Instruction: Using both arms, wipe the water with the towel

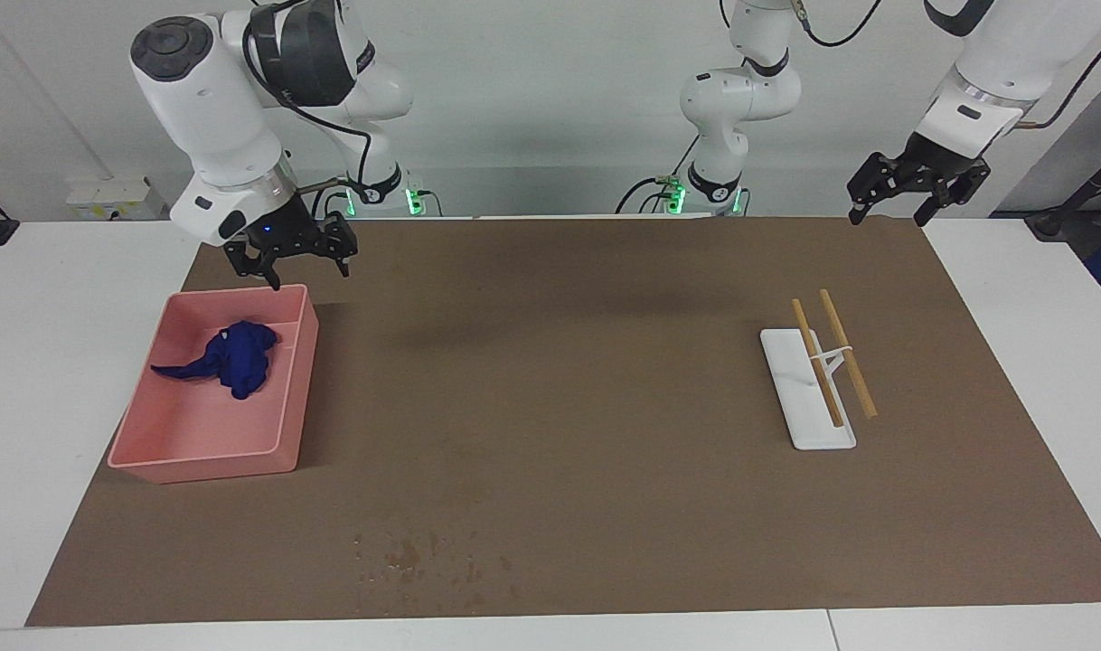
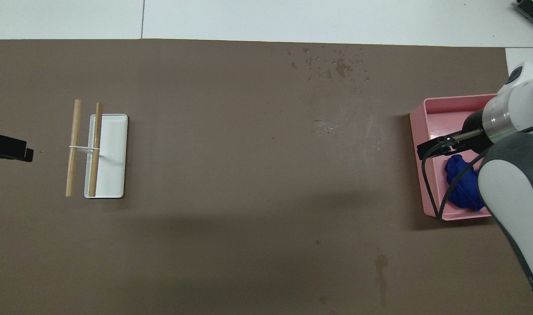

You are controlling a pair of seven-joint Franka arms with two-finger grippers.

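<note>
- The right end effector (image 1: 290, 262), a black clawed piece on a glossy white jointed arm, hangs in the air over the rim of the pink tray (image 1: 302, 380) facing the mat's middle; its fingers stand apart and hold nothing.
- No brand, label or writing can be read on either arm or on anything on the surface.
- The pink tray is a shallow rectangular box of smooth plastic with rounded corners, lying at the right arm's end of the brown mat (image 1: 569, 380).
- The towel (image 1: 234, 357), a deep royal-blue cloth crumpled into a soft lumpy wad with one thin tail drawn out, lies inside the tray, untouched by either end effector.
- The left end effector (image 1: 912, 190), black and clawed too, hangs over the left arm's end of the mat; its fingers are spread and empty, and this arm waits.
- The water (image 1: 415, 556) shows as small dark blotches and specks scattered on the matte mat near its edge farthest from the robots, farther out than the tray.
- A flat white rectangular stand (image 1: 799, 402) lies toward the left arm's end of the mat, with two slim wooden sticks (image 1: 844, 353) propped side by side on a thin white rest.
- The mat covers most of the white surface (image 1: 53, 362).
</note>
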